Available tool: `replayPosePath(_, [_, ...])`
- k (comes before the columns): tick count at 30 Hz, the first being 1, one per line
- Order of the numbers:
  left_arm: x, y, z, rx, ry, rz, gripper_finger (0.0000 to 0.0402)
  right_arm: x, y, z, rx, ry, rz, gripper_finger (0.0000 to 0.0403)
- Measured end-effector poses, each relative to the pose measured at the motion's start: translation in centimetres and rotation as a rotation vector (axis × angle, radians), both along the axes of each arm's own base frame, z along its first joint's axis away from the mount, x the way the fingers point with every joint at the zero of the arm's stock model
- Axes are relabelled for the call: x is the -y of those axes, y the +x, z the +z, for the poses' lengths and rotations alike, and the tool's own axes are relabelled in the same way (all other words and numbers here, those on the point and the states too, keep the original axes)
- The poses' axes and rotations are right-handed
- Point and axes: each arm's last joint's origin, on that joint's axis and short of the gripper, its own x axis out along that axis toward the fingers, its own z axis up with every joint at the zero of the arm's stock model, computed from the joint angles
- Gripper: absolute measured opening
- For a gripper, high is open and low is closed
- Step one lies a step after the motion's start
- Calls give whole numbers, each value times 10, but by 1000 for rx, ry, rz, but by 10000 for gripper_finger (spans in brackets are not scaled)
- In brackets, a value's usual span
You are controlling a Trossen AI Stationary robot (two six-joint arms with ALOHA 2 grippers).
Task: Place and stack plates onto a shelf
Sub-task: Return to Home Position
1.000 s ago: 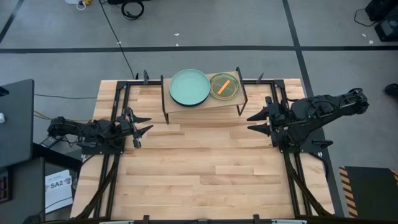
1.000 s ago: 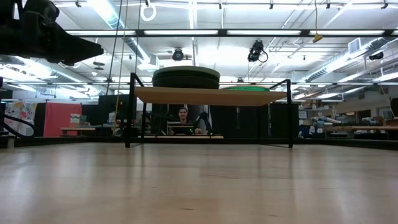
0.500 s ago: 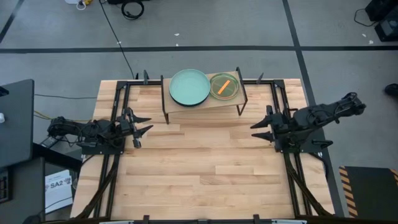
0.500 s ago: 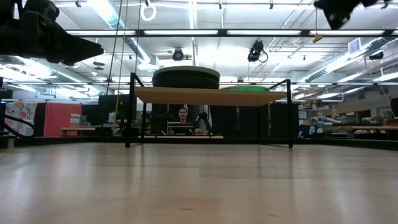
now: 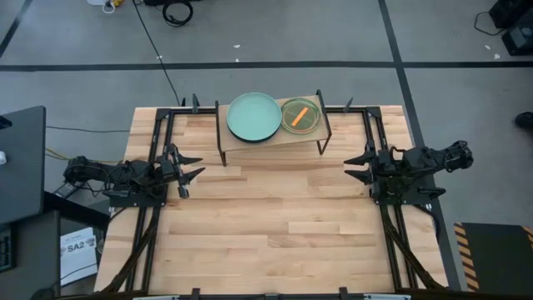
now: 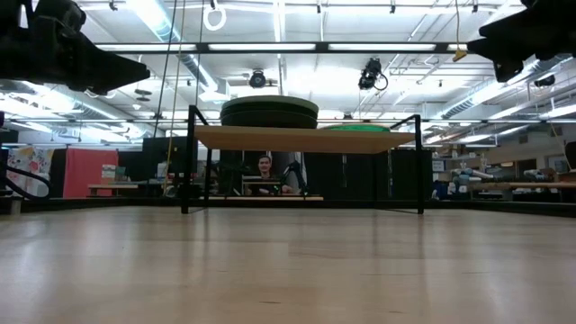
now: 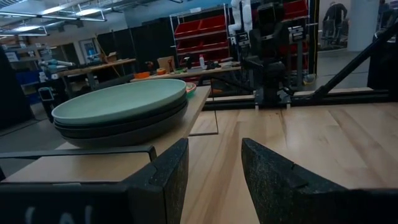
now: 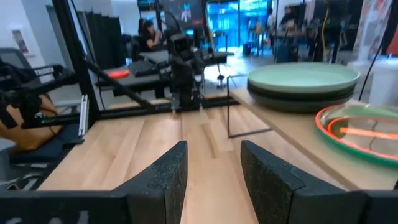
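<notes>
The shelf [image 5: 271, 140] stands at the table's far edge on thin black legs. On its left half a large mint plate [image 5: 254, 117] tops a stack of dark plates [image 7: 124, 127]. On its right half lies a smaller stack with a translucent green plate [image 5: 301, 116] uppermost, showing orange. My left gripper [image 5: 196, 166] hovers open near the table's left edge, pointing level toward the right. My right gripper [image 5: 348, 167] hovers open near the right edge, pointing level toward the left. Both are clear of the shelf with nothing between their fingers.
Black metal rails [image 5: 158, 133] run along the tabletop's left, right and far sides. The slatted wooden tabletop [image 5: 266, 225] stretches bare between the arms and the near edge. A person [image 6: 264, 166] sits in the room beyond the shelf.
My right gripper has sunk and drawn back toward the table's right edge, its arm folding in and the fingers tipping to level. It stays open. The plates and shelf have kept still.
</notes>
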Motion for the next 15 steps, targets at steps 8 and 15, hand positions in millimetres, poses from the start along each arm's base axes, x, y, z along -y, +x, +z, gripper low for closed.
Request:
replayPosePath(8, [0,0,1,5,-1,-1,156,1,1,-1,39,-86,-16,155])
replayPosePath(15, [0,0,0,4,-1,-1,156,2,1,6,125,-63,-41,155])
